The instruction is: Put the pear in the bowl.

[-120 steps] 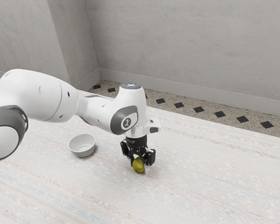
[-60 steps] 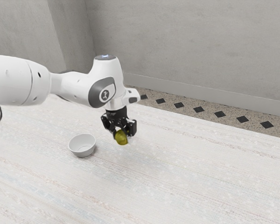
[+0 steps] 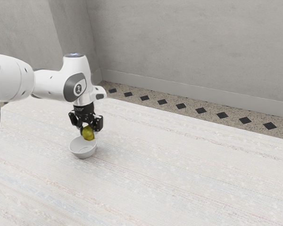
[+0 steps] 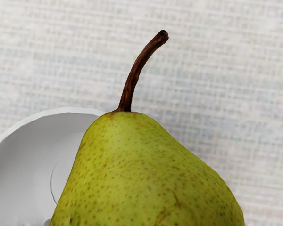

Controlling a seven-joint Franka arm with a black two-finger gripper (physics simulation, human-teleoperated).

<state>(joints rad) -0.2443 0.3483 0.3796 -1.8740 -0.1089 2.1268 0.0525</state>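
Note:
My black gripper [image 3: 87, 131] is shut on the green pear [image 3: 88, 133], holding it above the white bowl [image 3: 83, 153], over its rim on the exterior view's right and far side. Large and close in the wrist view is the pear [image 4: 148, 174], its brown stem pointing away from the hand. Part of the bowl [image 4: 26, 162] appears behind and beside the pear, with a piece of its inside hidden by the fruit.
The bowl stands on a pale, streaked tabletop [image 3: 179, 174]. Beyond the table's far edge lie a floor with dark diamond tiles and a grey wall [image 3: 193, 47].
The pear was first low at the table in my gripper; it has been lifted and carried toward the exterior view's left, over to the bowl. The bowl has stayed where it was.

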